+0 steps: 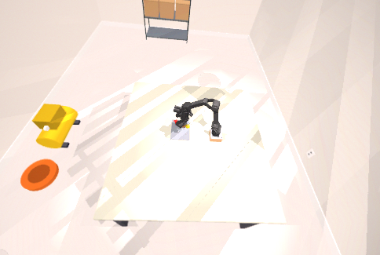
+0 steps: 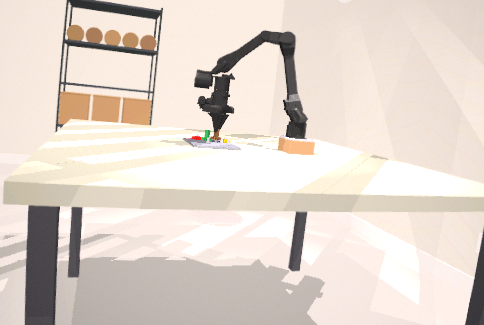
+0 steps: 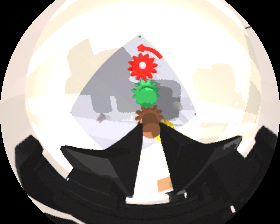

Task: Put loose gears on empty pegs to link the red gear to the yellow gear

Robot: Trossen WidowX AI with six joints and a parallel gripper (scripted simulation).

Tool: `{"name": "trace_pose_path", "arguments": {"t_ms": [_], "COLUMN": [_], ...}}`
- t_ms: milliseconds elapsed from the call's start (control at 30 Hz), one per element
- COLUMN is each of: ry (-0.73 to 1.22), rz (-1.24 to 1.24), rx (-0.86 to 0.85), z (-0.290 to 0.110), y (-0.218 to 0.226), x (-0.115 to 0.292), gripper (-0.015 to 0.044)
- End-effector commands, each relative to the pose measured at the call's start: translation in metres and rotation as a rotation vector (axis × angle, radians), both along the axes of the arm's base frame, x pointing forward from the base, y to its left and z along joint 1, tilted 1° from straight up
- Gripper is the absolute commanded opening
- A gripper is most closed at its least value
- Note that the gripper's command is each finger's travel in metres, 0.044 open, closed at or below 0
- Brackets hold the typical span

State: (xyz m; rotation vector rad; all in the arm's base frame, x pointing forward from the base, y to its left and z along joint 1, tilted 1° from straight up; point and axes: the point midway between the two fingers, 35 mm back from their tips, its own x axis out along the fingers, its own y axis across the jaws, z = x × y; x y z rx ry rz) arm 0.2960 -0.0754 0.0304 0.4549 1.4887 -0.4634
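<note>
- Gripper (image 1: 181,124) (image 2: 217,131) (image 3: 150,126), black, two-fingered: jaws pinching the brown toothed gear (image 2: 216,138) (image 3: 150,116) by its knob, probably to keep its teeth free for meshing.
- Green toothed gear (image 2: 206,136) (image 3: 146,94): on the grey board (image 1: 180,135) (image 2: 213,147) (image 3: 107,131), beside the red toothed gear (image 2: 196,138) (image 3: 135,66), apparently as first link.
- Yellow gear (image 1: 188,126) (image 2: 226,141): partly hidden beside the brown one, which presumably bridges green to yellow; seating cannot be told.

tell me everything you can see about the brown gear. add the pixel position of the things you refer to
The brown gear (image 2: 216,138) (image 3: 149,115) is a toothed wheel in plain matte brown, with a rounded knob or handle rising from its middle. The gripper's jaws are shut on that handle, holding the gear roughly level over the grey board. From the wrist it appears between the green gear and the partly hidden yellow one. Whether its teeth touch either, or it sits flat on a peg, I can't tell.
</note>
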Motion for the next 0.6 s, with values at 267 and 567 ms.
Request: {"name": "trace_pose_path", "arguments": {"t_ms": [267,567], "ry": [0.010,0.013], "rz": [0.083,0.327], "rx": [-0.002,-0.008], "z": [-0.0013,-0.0015], "y": [0.0002,0.0002], "x": [-0.0003,-0.0011], "gripper": [0.0000,0.0000]}}
